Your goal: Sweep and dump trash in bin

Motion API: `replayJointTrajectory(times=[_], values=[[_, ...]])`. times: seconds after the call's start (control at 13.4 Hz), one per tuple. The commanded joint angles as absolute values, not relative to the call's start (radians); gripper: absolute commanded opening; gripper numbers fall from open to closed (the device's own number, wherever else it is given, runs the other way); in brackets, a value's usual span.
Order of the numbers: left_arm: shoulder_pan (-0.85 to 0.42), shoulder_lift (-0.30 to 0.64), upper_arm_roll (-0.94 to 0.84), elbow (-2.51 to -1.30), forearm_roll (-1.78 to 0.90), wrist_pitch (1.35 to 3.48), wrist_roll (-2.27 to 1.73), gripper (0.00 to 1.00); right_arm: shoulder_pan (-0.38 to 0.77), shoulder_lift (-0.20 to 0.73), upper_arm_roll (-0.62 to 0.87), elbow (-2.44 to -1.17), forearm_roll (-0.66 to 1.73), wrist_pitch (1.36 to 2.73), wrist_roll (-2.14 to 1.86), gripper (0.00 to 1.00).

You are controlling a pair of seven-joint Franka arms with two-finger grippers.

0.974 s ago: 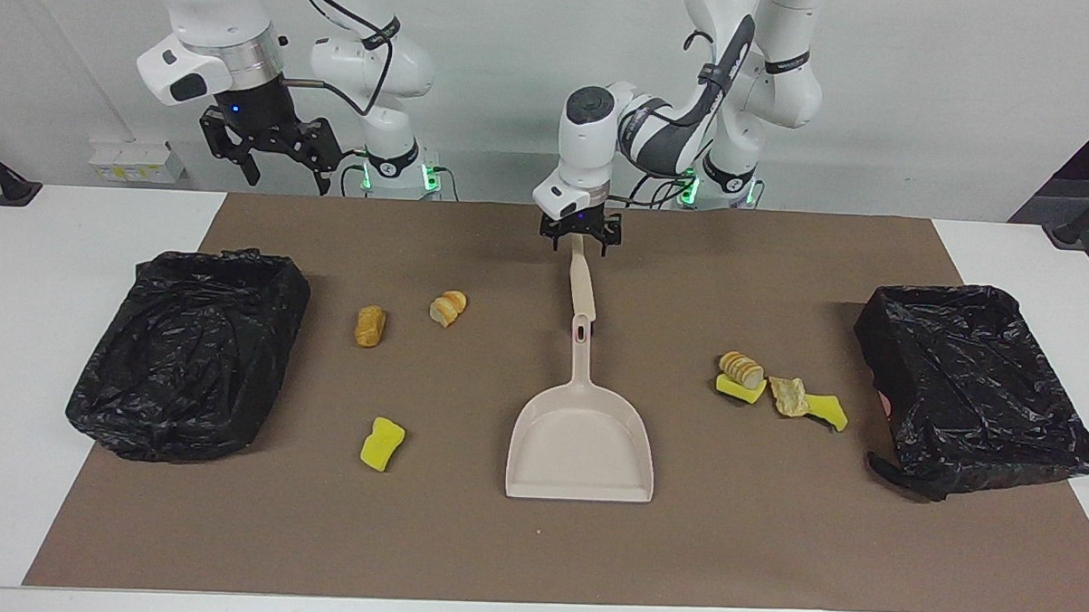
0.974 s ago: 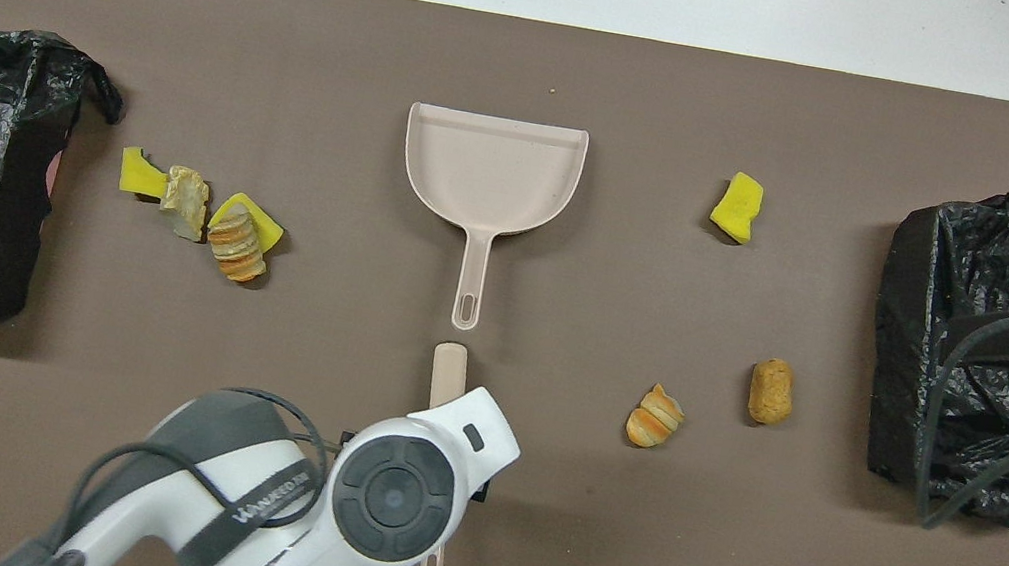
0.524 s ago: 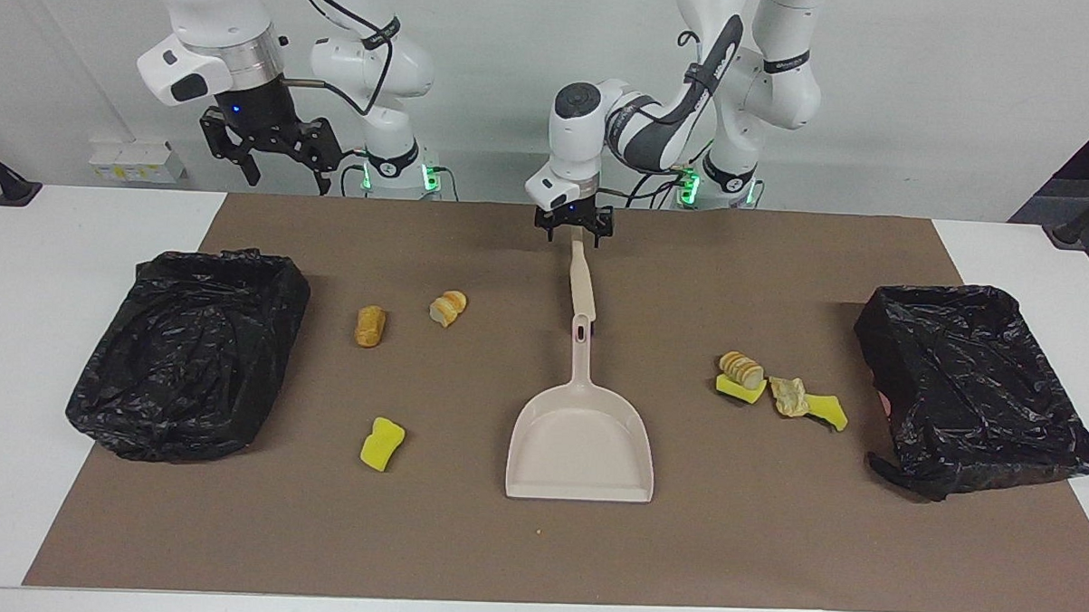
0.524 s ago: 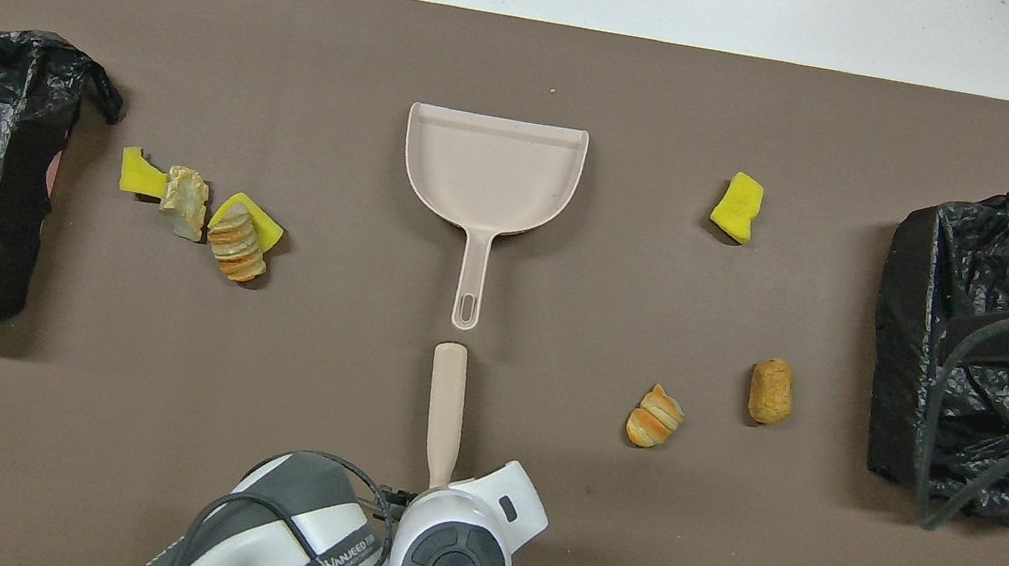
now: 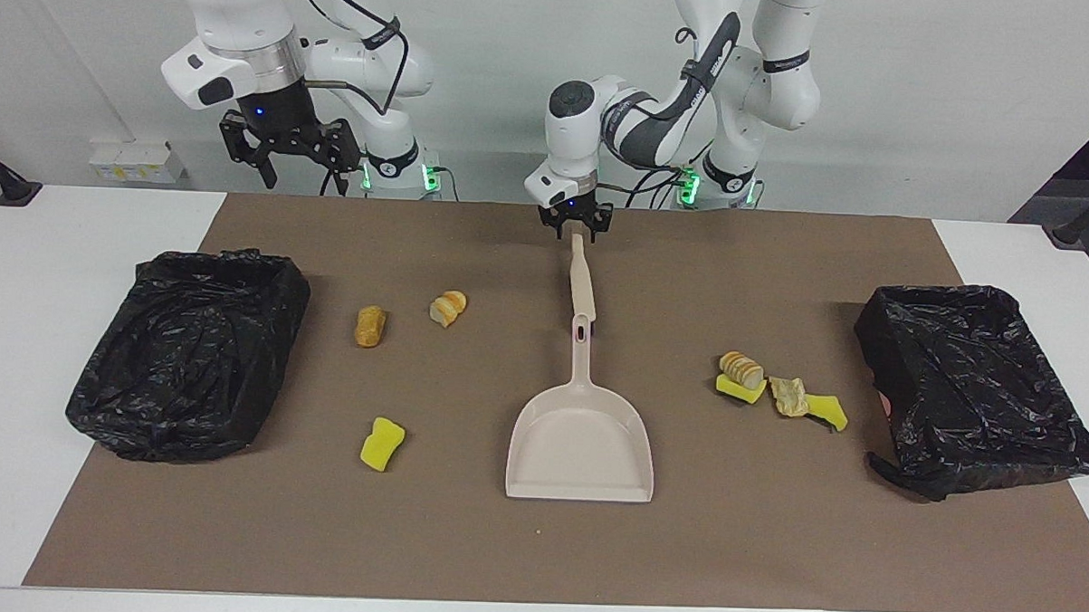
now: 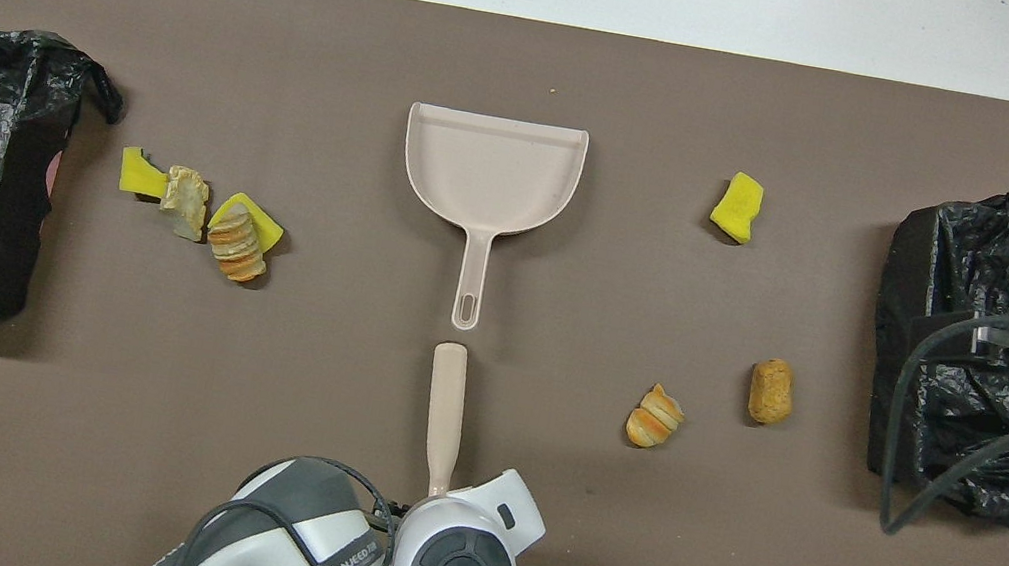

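**Left fingers at the brush's robot-side end**

Facing view shows the left gripper (image 5: 575,231) low over the robot-side end of the beige brush (image 5: 581,285); whether its fingers have pinched that end I cannot tell. Its smooth plastic handle runs straight away from the robots, in line with the beige dustpan (image 5: 582,434), whose flat scoop opens away from them. The right gripper (image 5: 296,157) waits raised, fingers spread and empty. Spongy yellow wedges, ridged bread slices and a crumpled scrap cluster (image 5: 782,390) near the crinkled black-lined bin (image 5: 976,384); three more pieces (image 5: 381,442) lie scattered on the brown worktop (image 5: 464,539) toward the other bin (image 5: 190,352).
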State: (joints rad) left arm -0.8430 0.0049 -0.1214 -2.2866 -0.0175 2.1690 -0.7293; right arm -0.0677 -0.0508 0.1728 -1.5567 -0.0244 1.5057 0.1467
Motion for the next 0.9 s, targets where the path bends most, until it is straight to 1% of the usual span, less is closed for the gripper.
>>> replayJointTrajectory(times=[0.0, 0.22, 0.37, 0.52, 0.67, 0.82], values=[[-0.822, -0.017, -0.12, -2.267, -0.029, 2.131, -0.718, 0.0, -0.054, -0.026, 0.173, -1.54, -0.028, 1.548, 0.149, 1.0], [-0.821, -0.02, -0.118, -2.269, -0.031, 2.123, -0.713, 0.0, -0.008, 0.057, 0.173, -1.497, -0.028, 1.574, 0.23, 1.0], [-0.819, -0.044, -0.115, -2.269, -0.031, 2.105, -0.712, 0.0, 0.015, 0.089, 0.173, -1.486, -0.029, 1.614, 0.25, 1.0], [-0.802, -0.093, -0.106, -2.269, -0.029, 2.031, -0.704, 0.0, 0.06, 0.144, 0.173, -1.457, -0.055, 1.652, 0.297, 1.0], [-0.756, -0.158, -0.106, -2.269, -0.029, 1.927, -0.658, 0.0, 0.101, 0.21, 0.173, -1.416, -0.092, 1.686, 0.343, 1.0], [-0.68, -0.257, -0.104, -2.269, -0.031, 1.812, -0.594, 0.0, 0.145, 0.296, 0.172, -1.352, -0.097, 1.712, 0.406, 1.0]])
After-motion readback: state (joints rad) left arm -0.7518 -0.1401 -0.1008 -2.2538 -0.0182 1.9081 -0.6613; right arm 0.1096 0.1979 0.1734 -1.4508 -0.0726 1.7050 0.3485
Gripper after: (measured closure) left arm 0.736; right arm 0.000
